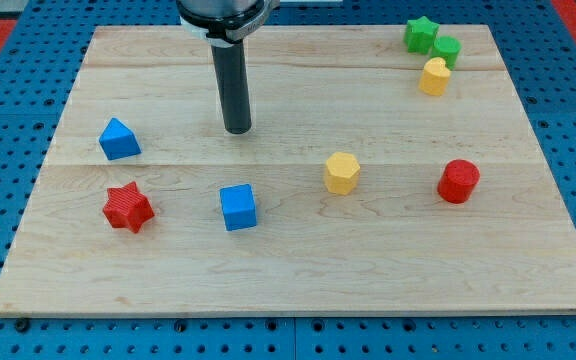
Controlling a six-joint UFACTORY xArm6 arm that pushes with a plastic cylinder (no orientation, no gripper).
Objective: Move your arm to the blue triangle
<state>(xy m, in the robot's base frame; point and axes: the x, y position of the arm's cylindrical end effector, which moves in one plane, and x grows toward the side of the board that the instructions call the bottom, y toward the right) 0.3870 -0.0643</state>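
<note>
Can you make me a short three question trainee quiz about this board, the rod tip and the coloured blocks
1. True or false: my tip is touching the blue triangle.
2. Which block lies nearest the view's bottom edge? A) red star B) yellow hexagon C) green star
3. Fill in: to reach the blue triangle, my tip must travel toward the view's ____.

Key
1. False; bare board shows between them, with the triangle off to the tip's left in the view.
2. A.
3. Left.
</note>
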